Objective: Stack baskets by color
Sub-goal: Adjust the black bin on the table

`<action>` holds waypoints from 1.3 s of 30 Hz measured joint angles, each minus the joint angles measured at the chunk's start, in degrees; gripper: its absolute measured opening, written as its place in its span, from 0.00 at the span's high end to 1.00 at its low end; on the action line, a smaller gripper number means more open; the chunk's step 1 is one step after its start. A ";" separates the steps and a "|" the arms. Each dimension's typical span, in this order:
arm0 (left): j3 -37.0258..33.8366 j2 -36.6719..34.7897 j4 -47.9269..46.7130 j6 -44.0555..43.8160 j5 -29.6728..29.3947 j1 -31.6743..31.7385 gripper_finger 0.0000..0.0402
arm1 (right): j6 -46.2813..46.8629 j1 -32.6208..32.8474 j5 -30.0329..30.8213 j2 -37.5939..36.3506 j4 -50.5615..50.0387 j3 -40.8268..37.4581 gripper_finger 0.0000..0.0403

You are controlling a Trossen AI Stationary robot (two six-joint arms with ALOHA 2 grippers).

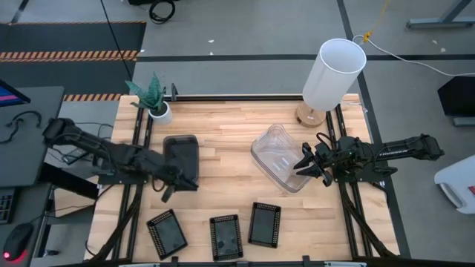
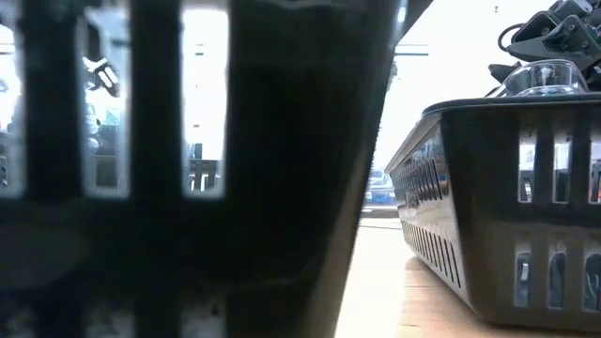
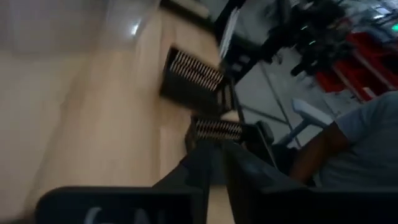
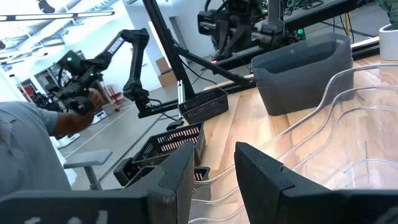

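Seen from overhead, the left gripper (image 1: 172, 185) hovered just off the near corner of a smoky grey translucent plastic bin stack (image 1: 181, 157), its fingers (image 3: 205, 171) only a narrow gap apart; whether they pinched anything could not be told. Across the wooden table (image 1: 223, 148), the right gripper (image 1: 306, 165) hovered part open above a stack of clear transparent bins (image 1: 278, 156), with nothing between its fingers. Three flat black mesh trays (image 1: 225, 236) lay in a row nearer the table's front edge than both grippers. Beyond the clear stack stood a tall white cylinder (image 1: 334, 73); a small potted plant (image 1: 152, 100) stood beyond the grey bins. A person's sleeve (image 4: 28, 155) showed off the table.
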 joint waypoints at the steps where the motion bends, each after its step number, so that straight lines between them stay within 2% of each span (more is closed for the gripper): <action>1: 1.24 1.33 -1.65 -1.87 -0.57 -0.94 0.86 | -0.01 0.00 -0.01 0.00 0.00 0.00 0.70; 4: 5.43 5.20 -6.09 -5.95 -0.85 -4.38 0.82 | -0.02 0.00 0.01 0.00 0.00 0.00 0.70; 8: 12.23 10.04 -11.80 -10.67 -0.78 -10.08 0.82 | -0.02 0.00 0.00 0.00 0.02 0.00 0.70; 13: 19.19 15.76 -21.10 -25.72 -0.87 -18.75 0.87 | -0.02 0.00 -0.01 0.02 0.00 0.00 0.70; 20: 21.13 22.23 -28.58 -52.53 -2.36 -28.06 0.91 | -0.02 0.00 0.01 0.02 0.08 0.00 0.70; 24: 21.13 25.44 -33.80 -64.51 -1.84 -31.21 0.93 | -0.02 0.00 0.01 0.02 0.37 0.00 0.70; 27: 21.13 27.20 -35.87 -71.69 0.67 -32.92 0.92 | -0.02 0.00 0.00 0.02 0.39 0.00 0.70; 30: 21.13 28.18 -35.85 -74.53 3.58 -33.71 0.89 | -0.02 0.00 -0.01 0.01 0.42 0.00 0.70; 36: 21.13 28.38 -36.10 -75.15 4.80 -33.84 0.81 | -0.02 0.00 0.01 0.02 0.40 0.00 0.70; 39: 21.13 28.38 -37.62 -75.61 8.49 -33.84 0.78 | -0.02 0.00 -0.01 0.02 0.39 0.00 0.70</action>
